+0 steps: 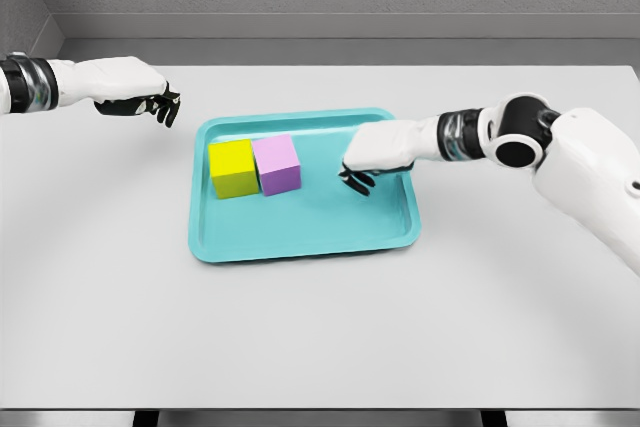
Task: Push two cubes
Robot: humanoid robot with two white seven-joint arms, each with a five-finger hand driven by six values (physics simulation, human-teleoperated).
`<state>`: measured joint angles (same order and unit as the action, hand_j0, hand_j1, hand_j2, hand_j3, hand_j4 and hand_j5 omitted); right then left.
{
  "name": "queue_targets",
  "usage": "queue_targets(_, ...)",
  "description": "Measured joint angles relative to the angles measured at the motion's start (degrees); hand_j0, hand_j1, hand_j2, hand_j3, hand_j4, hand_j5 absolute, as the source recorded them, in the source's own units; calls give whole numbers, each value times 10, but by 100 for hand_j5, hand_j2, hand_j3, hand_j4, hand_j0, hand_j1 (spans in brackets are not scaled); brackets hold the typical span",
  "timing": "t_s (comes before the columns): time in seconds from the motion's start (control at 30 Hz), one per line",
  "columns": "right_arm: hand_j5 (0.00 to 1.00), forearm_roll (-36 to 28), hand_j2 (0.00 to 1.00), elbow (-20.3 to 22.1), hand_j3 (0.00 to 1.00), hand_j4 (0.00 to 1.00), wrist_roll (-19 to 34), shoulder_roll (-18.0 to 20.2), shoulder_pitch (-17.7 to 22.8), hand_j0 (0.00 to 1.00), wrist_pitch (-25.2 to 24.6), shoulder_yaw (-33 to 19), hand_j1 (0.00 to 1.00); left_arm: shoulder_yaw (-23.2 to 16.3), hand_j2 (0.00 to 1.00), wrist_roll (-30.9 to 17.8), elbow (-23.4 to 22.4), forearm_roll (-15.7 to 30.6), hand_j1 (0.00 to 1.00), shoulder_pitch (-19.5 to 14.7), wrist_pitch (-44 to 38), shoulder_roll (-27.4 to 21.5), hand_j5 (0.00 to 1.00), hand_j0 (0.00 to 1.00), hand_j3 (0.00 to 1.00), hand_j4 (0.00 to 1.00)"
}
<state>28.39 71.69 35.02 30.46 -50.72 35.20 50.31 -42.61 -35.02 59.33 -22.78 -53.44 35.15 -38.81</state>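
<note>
right hand [372, 159], fingers curled and empty, hovers in tray [300, 242] just right of touching purple cube [277, 164] and yellow cube [233, 168].

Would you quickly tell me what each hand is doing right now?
Left hand: curled, holding nothing, off the tray.
Right hand: curled, holding nothing, over the tray.

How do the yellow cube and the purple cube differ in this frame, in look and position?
The yellow cube is bright yellow; the purple cube is pale purple. The yellow cube lies nearer the tray's left rim, while the purple cube sits nearer the middle, on the side toward the right hand. The purple cube sits slightly farther back. Both look alike in size, rest flat inside the teal tray side by side, and neither is held.
</note>
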Motion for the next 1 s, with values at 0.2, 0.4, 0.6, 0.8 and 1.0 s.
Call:
queue_targets(0.2,100,-120,100,16,100,100,0,132,79,100,0,-154,100,0,31,0,1,0,31,0,0,0,31,31,31,31)
queue_targets(0.4,100,-156,100,9,100,100,0,150,88,100,0,-151,100,1,74,0,-1,1,74,0,0,0,74,74,74,74)
queue_targets(0.6,100,-162,100,-3,100,100,0,143,62,100,-1,-148,100,12,100,0,-49,6,100,0,0,4,100,100,100,100)
queue_targets(0.8,100,-160,100,-3,100,100,0,139,72,100,0,-124,100,10,100,0,-75,7,100,2,0,9,100,100,100,100)
queue_targets(1.0,100,-160,100,-5,100,100,0,139,75,100,0,-114,100,10,100,0,-86,7,100,2,0,12,100,100,100,100)
